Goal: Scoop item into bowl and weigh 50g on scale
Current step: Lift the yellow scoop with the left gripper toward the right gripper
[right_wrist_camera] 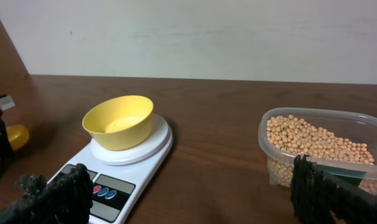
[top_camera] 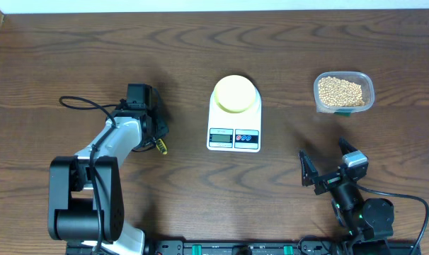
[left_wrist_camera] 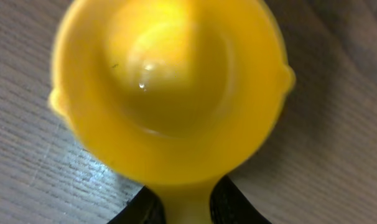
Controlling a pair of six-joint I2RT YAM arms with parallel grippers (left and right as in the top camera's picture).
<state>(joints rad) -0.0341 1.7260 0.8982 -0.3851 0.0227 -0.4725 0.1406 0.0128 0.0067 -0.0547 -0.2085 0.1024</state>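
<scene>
The pale yellow bowl [top_camera: 235, 93] stands empty on the white scale [top_camera: 233, 136] at mid-table; both also show in the right wrist view, the bowl [right_wrist_camera: 119, 120] on the scale [right_wrist_camera: 127, 167]. The tan beans [top_camera: 340, 91] lie in a clear tub [top_camera: 367, 83] at the back right, also in the right wrist view [right_wrist_camera: 308, 140]. My left gripper [top_camera: 155, 127] is left of the scale, low over the table, its jaws [left_wrist_camera: 185, 202] part open around the handle of a yellow scoop [left_wrist_camera: 170, 87]. My right gripper [top_camera: 326, 164] is open and empty near the front right, pointing at the scale and the tub [right_wrist_camera: 188, 186].
The scoop's yellow end [top_camera: 162, 147] sticks out of the left gripper towards the front. A black cable [top_camera: 83, 104] loops on the table left of the left arm. The table's back edge meets a pale wall [right_wrist_camera: 207, 31].
</scene>
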